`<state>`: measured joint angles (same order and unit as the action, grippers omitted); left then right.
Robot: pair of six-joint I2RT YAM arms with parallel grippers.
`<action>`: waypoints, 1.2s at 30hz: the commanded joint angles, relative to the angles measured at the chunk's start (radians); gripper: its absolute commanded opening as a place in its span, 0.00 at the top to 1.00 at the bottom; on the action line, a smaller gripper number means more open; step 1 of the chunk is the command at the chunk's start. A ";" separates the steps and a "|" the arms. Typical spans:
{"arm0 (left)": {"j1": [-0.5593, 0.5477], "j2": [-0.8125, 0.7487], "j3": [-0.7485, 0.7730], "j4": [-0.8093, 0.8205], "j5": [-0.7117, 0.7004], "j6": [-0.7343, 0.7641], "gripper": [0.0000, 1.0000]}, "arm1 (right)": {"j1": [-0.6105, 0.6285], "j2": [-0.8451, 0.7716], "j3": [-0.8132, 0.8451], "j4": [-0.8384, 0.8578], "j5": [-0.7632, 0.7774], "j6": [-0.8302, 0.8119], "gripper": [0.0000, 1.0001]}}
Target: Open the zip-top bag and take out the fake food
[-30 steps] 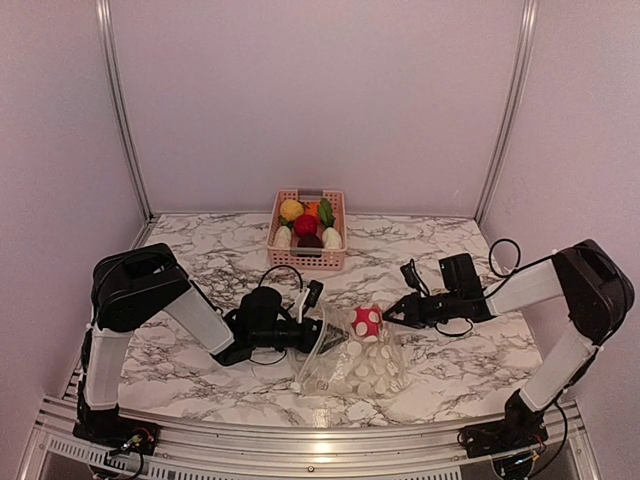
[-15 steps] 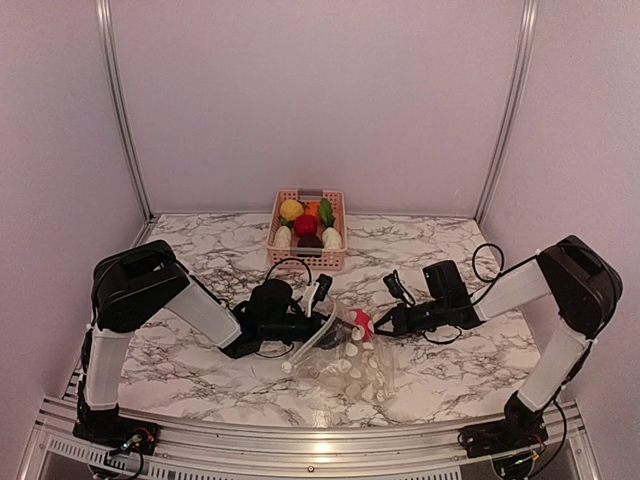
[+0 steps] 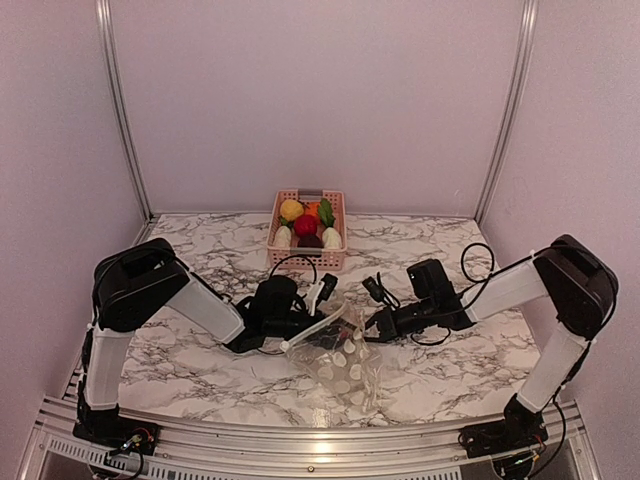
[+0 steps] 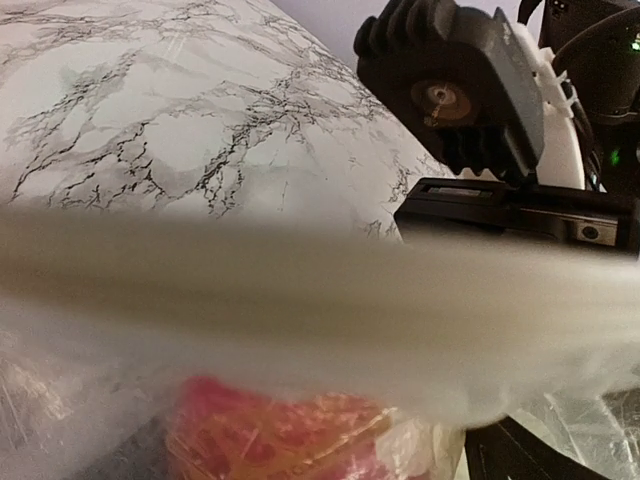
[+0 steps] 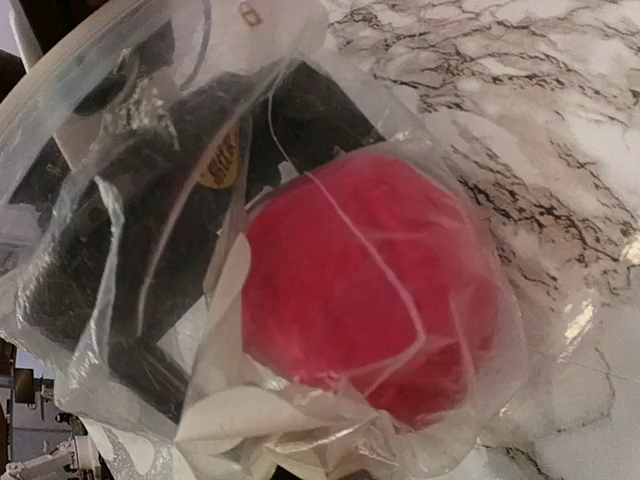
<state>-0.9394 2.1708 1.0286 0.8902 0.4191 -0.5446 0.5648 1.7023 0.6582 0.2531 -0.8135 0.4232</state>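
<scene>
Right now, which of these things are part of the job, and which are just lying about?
Part of the job:
zip-top bag; red toy food inside it; left gripper and right gripper, both at the bag.

Just there:
toy fruit and vegetables at the back; pink basket holding them; marble table.

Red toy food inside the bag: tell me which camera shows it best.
Right wrist view. The red toy food fills much of that frame, round and plain through the clear zip-top bag. The left wrist view gives only a blurred red-orange patch at its bottom edge. In the top view, the piece cannot be made out.
</scene>
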 commanded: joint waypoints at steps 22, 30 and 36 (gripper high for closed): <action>-0.052 -0.405 -0.118 -0.713 -0.289 0.492 0.41 | -0.103 -0.106 -0.042 0.028 0.127 0.013 1.00; -0.062 -0.387 -0.097 -0.779 -0.313 0.538 0.31 | -0.090 -0.060 -0.030 0.065 0.106 0.027 1.00; -0.104 -0.340 -0.037 -0.822 -0.351 0.606 0.20 | -0.030 0.003 0.023 0.071 0.106 0.029 1.00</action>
<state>-1.0119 1.7969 0.9588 0.2104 0.0921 -0.0151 0.5129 1.6600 0.6273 0.3111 -0.7757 0.4492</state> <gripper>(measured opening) 0.767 0.002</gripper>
